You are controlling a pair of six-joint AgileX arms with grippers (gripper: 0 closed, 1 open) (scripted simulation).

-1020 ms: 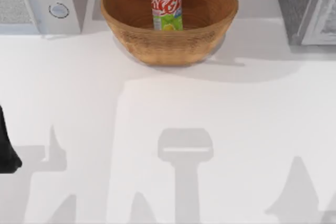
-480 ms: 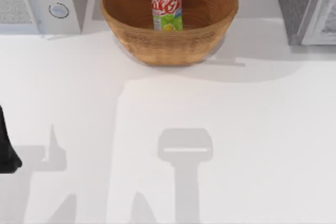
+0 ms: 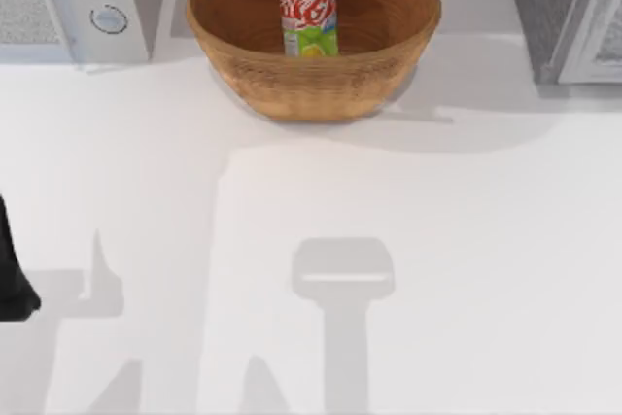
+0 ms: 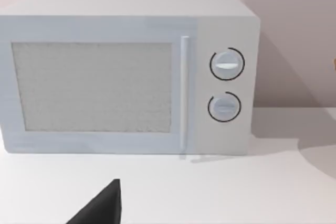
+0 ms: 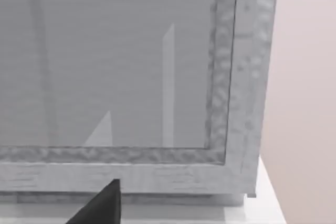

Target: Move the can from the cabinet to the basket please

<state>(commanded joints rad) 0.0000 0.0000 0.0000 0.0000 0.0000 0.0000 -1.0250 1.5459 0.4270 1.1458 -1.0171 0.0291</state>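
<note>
The red can (image 3: pixel 309 9) stands upright inside the brown wicker basket (image 3: pixel 311 85) at the back middle of the table. The dark grey cabinet (image 3: pixel 549 7) sits at the back right, and its pale framed door (image 5: pixel 131 66) is seen close up in the right wrist view. A black part of my right gripper (image 5: pixel 100 208) shows in front of that door, holding nothing that I can see. My left arm (image 3: pixel 12 279) is parked at the table's left edge. A black part of my left gripper (image 4: pixel 100 211) points toward the microwave.
A white microwave (image 3: pixel 73 2) with two round knobs (image 4: pixel 227 64) stands at the back left, beside the basket. The white tabletop (image 3: pixel 321 240) in front of the basket carries only shadows.
A pointed shadow at the table's front right has gone from the top view. The can, the basket and my left arm have not moved.
</note>
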